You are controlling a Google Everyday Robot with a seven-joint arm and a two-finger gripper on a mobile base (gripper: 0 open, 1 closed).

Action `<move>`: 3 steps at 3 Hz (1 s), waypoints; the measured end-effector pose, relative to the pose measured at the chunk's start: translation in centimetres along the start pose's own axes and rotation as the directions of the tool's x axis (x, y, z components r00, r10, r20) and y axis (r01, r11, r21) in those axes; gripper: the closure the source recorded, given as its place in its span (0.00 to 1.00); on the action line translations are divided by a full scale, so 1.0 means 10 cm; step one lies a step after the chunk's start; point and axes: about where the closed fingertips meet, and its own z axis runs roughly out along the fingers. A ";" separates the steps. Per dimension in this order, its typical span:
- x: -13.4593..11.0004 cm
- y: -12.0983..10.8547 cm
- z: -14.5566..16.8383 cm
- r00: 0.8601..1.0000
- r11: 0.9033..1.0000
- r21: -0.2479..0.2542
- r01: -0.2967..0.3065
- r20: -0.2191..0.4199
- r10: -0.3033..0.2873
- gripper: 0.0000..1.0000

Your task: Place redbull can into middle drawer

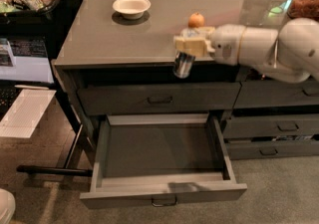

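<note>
Far left, a black bin (47, 4) of packaged snacks stands beside the cabinet; I can't read any of its wrappers. On the grey tabletop (99, 39) a white bowl (131, 6) sits toward the back. To its right is a small orange fruit (196, 19), just behind my tool.

The tool (188, 46) reaches in from the right at the tabletop's front edge and is clenched around the upper part of the redbull can (183, 64). The can's lower half hangs below the fingers. It is off the tabletop, in the air in front of the closed top drawer (124, 99). Its long axis is close to upright, the bottom leaning slightly left. I see blue and silver on it, but no lettering I can make out.

What matters next is the drop line. The middle drawer (159, 195) is pulled well out, its boxy interior open and its loop handle (164, 201) at front centre. That interior lies below the can and forward of it, toward the camera. The can looks to be over the drawer's rear right part, or just behind it. I judge it needs to come forward and down before I release it, staying clear of the top drawer's face. To the right, the narrower drawers (279, 128) play no part.
</note>
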 end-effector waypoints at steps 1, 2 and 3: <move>0.43 -0.05 -0.02 0.999 0.999 -0.051 0.008 0.048 -0.006 1.00; 0.89 -0.09 0.00 0.995 0.996 -0.087 0.030 0.093 -0.022 1.00; 1.38 -0.11 0.06 0.994 0.984 -0.168 0.063 0.102 -0.046 1.00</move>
